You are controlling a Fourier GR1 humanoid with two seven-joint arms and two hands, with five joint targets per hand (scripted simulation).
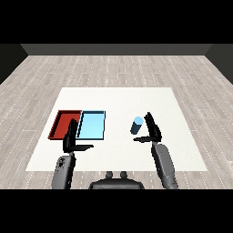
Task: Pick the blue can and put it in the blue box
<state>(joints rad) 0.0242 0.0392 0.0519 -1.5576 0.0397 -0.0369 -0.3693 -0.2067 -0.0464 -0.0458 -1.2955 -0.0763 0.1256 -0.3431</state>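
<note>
Blue can (pixel 137 125) stands right of centre, ungrasped; your right hand (pixel 152 129) waits spread beside it, and the blue box (pixel 92 125) holds nothing yet.

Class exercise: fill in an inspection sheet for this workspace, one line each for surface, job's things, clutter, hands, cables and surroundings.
Surface: white table, flat.
Job's things: blue can upright on the table, right of the blue tray; not in it.
Clutter: red tray, touching the blue tray's left side.
Hands: right hand open beside the can, not curled round it; left hand open, at the trays' near edge.
Cables: nothing seen.
Surroundings: grey plank floor, dark wall behind.
</note>
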